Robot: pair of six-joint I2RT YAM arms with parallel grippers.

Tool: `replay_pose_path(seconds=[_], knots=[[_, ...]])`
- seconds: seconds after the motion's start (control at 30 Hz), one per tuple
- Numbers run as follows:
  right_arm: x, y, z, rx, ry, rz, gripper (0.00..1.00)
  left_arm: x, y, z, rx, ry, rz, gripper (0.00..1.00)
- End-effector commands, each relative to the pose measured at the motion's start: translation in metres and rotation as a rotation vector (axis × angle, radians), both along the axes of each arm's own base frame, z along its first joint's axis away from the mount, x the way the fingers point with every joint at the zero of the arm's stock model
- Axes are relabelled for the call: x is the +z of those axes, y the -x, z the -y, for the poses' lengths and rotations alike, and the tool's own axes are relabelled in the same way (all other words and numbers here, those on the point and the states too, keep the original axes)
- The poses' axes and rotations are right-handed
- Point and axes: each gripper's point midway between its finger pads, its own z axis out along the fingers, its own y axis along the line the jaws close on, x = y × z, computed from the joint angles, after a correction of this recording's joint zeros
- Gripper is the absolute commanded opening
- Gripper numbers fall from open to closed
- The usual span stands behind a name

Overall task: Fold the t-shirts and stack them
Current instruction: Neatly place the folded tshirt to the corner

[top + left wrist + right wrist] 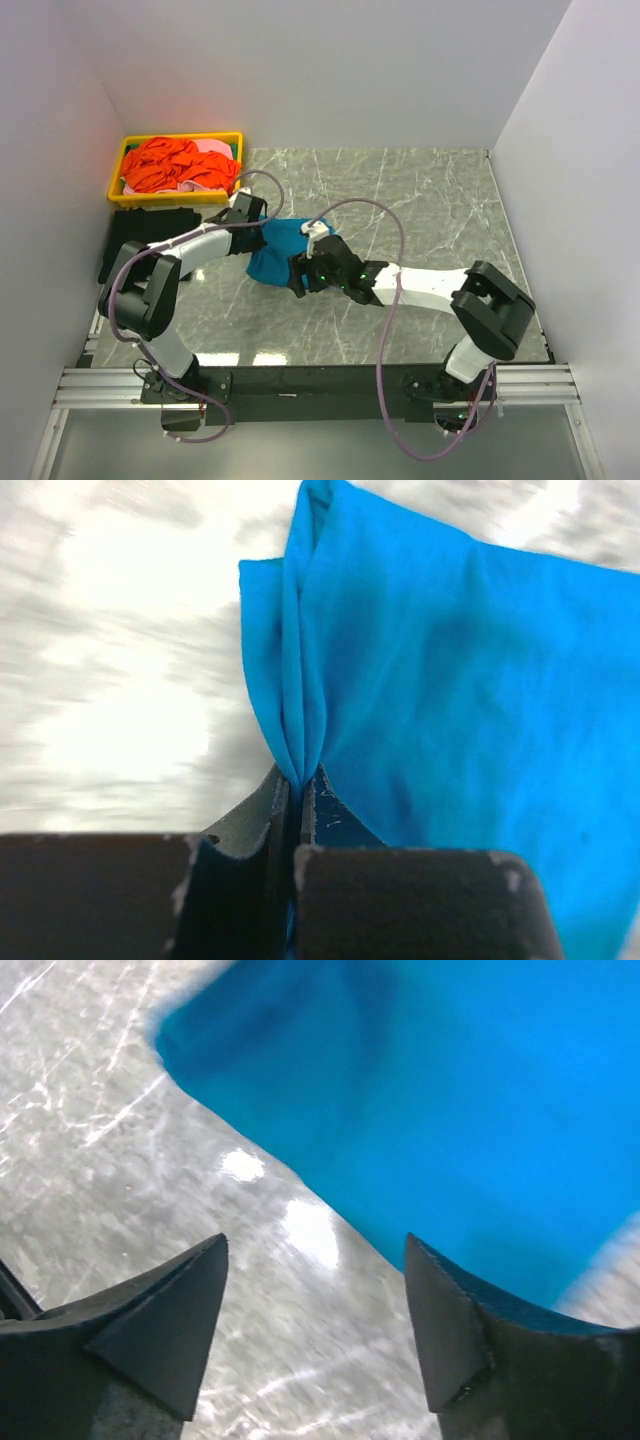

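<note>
My left gripper point(297, 792) is clamped on a bunched fold of the teal-blue t-shirt point(450, 680). My right gripper point(315, 1243) stands apart above the table point(150, 1160), just beside the shirt's edge. The shirt lies left of centre, nearer than the yellow tray point(178, 136) of orange-red shirts point(175, 165).

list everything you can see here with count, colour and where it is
teal-blue t-shirt: 1, teal-blue, middle of the table, bunched between the two arms
orange-red t-shirts: a heap, count unclear, orange-red, in the tray
pink t-shirt: 1 showing, pink, in the tray among the orange-red ones
black t-shirt: 1, black, left edge of the table, near side of the tray
tray: 1, yellow, far left corner
table: 1, grey marbled
walls: 3, white, around the table
left claw: black, shut on a fold of the teal-blue t-shirt
right claw: black, open, over bare table beside the shirt's edge
</note>
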Motion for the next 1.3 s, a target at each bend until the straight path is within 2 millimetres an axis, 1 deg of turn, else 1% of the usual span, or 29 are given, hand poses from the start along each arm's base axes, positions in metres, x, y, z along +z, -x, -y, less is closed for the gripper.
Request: replay_pose_path(seconds=[0.0,0.03,0.07,0.1,0.13,0.17,0.2,0.23,0.27,0.3,0.33,0.37,0.43,0.47,0.5,0.57,0.6,0.63,0.73,0.87,0.93,1.0,1.13,1.27], knots=[[0.032,-0.021,0.014,-0.114,-0.106,0.085,0.8,0.039,-0.007,-0.056,-0.003,-0.335,0.052,0.01],[0.031,-0.027,0.022,-0.149,-0.111,0.096,0.81,0.048,-0.011,-0.065,-0.002,-0.384,0.065,0.01],[0.021,-0.025,0.031,-0.175,-0.104,0.09,0.82,0.055,-0.012,-0.072,0.004,-0.416,0.069,0.01],[0.029,-0.029,0.033,-0.198,-0.138,0.119,0.85,0.061,-0.012,-0.08,0.013,-0.446,0.065,0.01],[0.027,-0.032,0.039,-0.219,-0.138,0.131,0.86,0.066,-0.013,-0.096,0.045,-0.488,0.061,0.01],[0.019,-0.036,0.052,-0.261,-0.116,0.14,0.86,0.071,-0.013,-0.104,0.062,-0.502,0.061,0.01],[0.021,-0.039,0.055,-0.282,-0.125,0.154,0.87,0.075,-0.012,-0.111,0.077,-0.518,0.054,0.01],[0.021,-0.043,0.061,-0.305,-0.124,0.162,0.88,0.079,-0.012,-0.126,0.11,-0.541,0.047,0.01],[0.018,-0.047,0.069,-0.34,-0.123,0.156,0.88,0.084,-0.012,-0.134,0.128,-0.553,0.051,0.01],[0.021,-0.049,0.071,-0.355,-0.139,0.154,0.88,0.087,-0.01,-0.14,0.138,-0.571,0.045,0.01],[0.02,-0.05,0.075,-0.367,-0.147,0.149,0.88,0.092,-0.009,-0.152,0.161,-0.612,0.041,0.01],[0.017,-0.05,0.077,-0.381,-0.157,0.134,0.88,0.096,-0.008,-0.159,0.172,-0.635,0.039,0.01],[0.011,-0.054,0.08,-0.393,-0.157,0.109,0.88,0.104,-0.007,-0.171,0.202,-0.679,0.042,0.01],[0.011,-0.057,0.08,-0.399,-0.161,0.099,0.88,0.108,-0.006,-0.181,0.219,-0.719,0.034,0.01],[0.004,-0.058,0.082,-0.406,-0.145,0.083,0.88,0.109,-0.005,-0.187,0.224,-0.741,0.029,0.01],[-0.001,-0.059,0.085,-0.424,-0.152,0.067,0.87,0.114,-0.004,-0.2,0.238,-0.796,0.022,0.01],[0.002,-0.063,0.087,-0.438,-0.169,0.074,0.87,0.117,-0.002,-0.207,0.257,-0.833,0.014,0.01],[-0.001,-0.061,0.09,-0.443,-0.178,0.061,0.87,0.119,-0.001,-0.216,0.267,-0.859,0.004,0.01],[0.001,-0.065,0.093,-0.452,-0.213,0.055,0.86,0.128,0.001,-0.234,0.305,-0.917,-0.008,0.01],[-0.004,-0.063,0.097,-0.461,-0.238,0.034,0.86,0.144,0.002,-0.252,0.366,-0.98,-0.004,0.01],[-0.003,-0.064,0.096,-0.46,-0.252,0.033,0.84,0.153,0.005,-0.263,0.403,-1.024,-0.016,0.01],[-0.002,-0.065,0.098,-0.467,-0.259,0.034,0.84,0.161,0.004,-0.268,0.439,-1.028,0.004,0.01],[-0.003,-0.064,0.099,-0.469,-0.266,0.032,0.84,0.178,0.008,-0.287,0.487,-1.075,0.007,0.01],[-0.003,-0.065,0.101,-0.471,-0.268,0.033,0.83,0.18,0.01,-0.304,0.528,-1.09,-0.003,0.01]])
